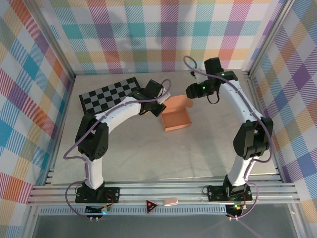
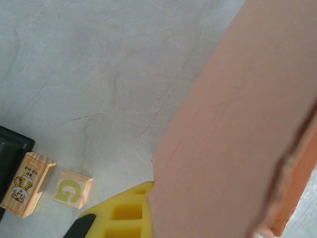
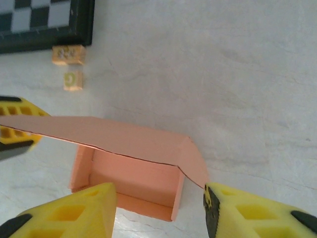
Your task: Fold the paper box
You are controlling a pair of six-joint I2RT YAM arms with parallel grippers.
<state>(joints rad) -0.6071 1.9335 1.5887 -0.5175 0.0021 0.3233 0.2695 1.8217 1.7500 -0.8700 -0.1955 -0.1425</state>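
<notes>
**Left gripper pinches the flap; right gripper part open near the box**

The paper box (image 3: 141,181), a small rectangular open-topped tray of thin salmon-orange card, lies on the pale marbled grey table (image 2: 99,74), below and to the left of the right gripper (image 3: 158,212). That gripper's two yellow fingers (image 3: 74,215) are part open with nothing between them. Seen from its wrist, the box's open hollow and near wall sit in the gap between the fingers.

One long flap (image 3: 109,134) of the same card rises from the box's far wall. It runs out to the left of the right gripper as a flat, slightly bowed sheet, clear of the table. At its far end the left gripper (image 3: 14,121) is closed on the flap's edge, one yellow finger above the card and one below.

In the left wrist view the flap sits close against the lens on the right side, covering all but one yellow finger (image 2: 124,213).

Beyond that finger, to its left, two small tan wooden blocks lie on the table, just apart from each other. One carries a green letter G (image 2: 73,189). The other carries a tiger picture (image 2: 27,184) and lies just beside the frame of the black-and-grey checkered board (image 3: 44,20).
</notes>
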